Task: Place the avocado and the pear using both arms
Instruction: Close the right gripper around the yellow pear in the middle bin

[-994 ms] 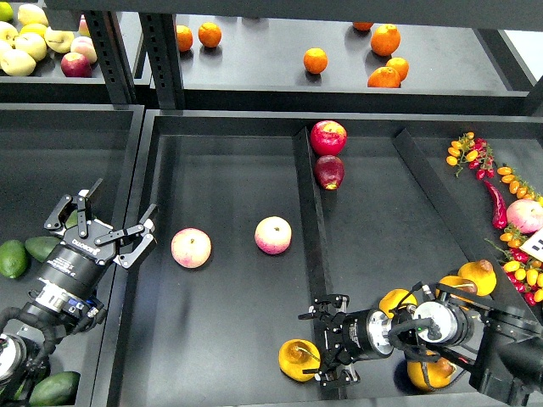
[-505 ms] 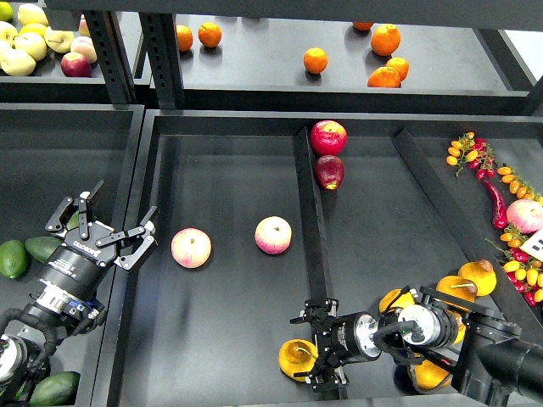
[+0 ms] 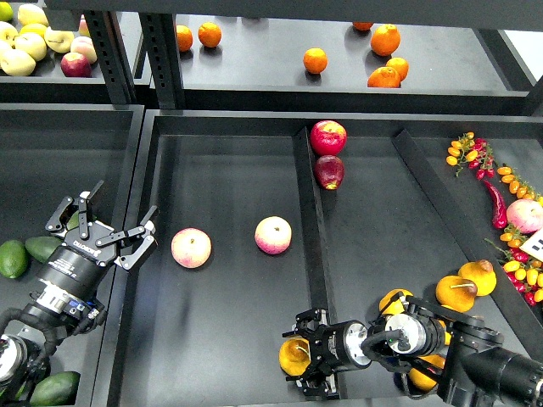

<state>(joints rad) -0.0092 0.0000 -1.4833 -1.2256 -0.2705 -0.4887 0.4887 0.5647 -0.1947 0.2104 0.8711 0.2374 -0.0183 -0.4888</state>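
Note:
The pear (image 3: 291,357), yellow-orange with a thin brown stem, lies at the front of the middle bin beside the divider (image 3: 312,229). My right gripper (image 3: 304,354) reaches in from the right, open, with one finger above the pear and one below it, so the jaws straddle the fruit. A dark green, elongated avocado (image 3: 40,248) lies in the left bin, partly behind my left arm. My left gripper (image 3: 110,222) is open and empty above the wall between the left and middle bins, up and to the right of the avocado.
Two peaches (image 3: 191,248) (image 3: 273,235) lie in the middle bin and two red apples (image 3: 328,136) by the divider's far end. More yellow pears (image 3: 456,292) sit near my right arm. A paler avocado (image 3: 12,259) and another green one (image 3: 55,387) lie at left. Oranges (image 3: 315,60) are on the upper shelf.
My right gripper has moved left and down across the divider until its open fingers bracket the pear. The left arm has not moved.

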